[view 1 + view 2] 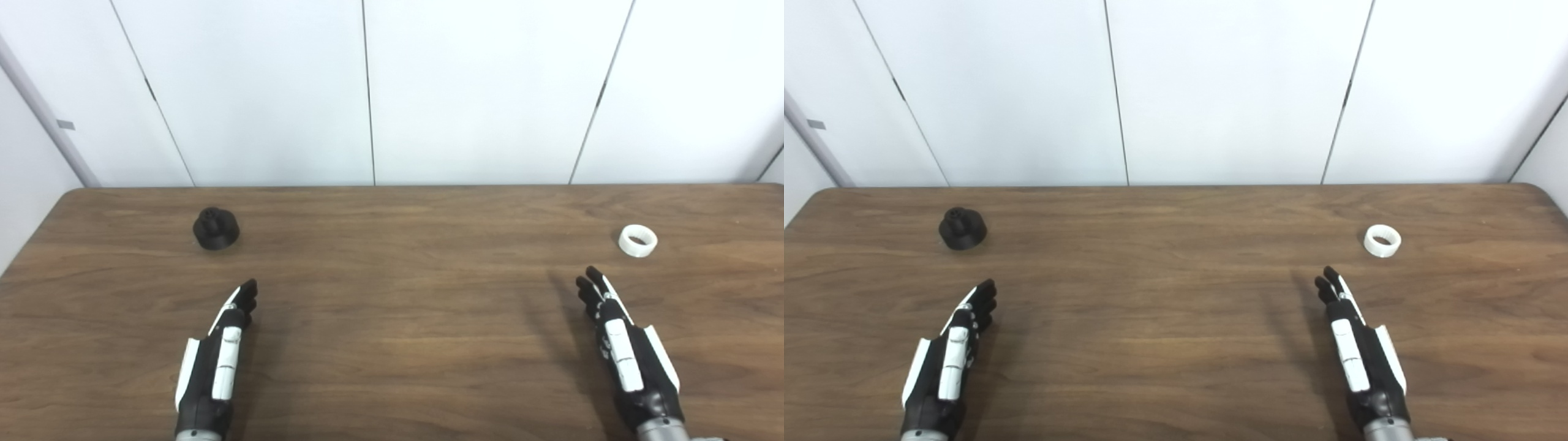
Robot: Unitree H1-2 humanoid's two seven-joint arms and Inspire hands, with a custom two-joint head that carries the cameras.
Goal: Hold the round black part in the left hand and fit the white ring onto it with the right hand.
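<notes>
The round black part [215,228] stands on the wooden table [392,306] at the far left, with a small knob on top. The white ring [637,240] lies flat at the far right. My left hand [217,358] is stretched out flat near the front left, open and holding nothing, its fingertips a short way in front of the black part. My right hand [625,343] is likewise stretched out and open near the front right, its fingertips just short of the ring and slightly to its left.
A white panelled wall [392,92] rises right behind the table's far edge. The table's left corner is rounded and its left edge runs well to the left of my left arm.
</notes>
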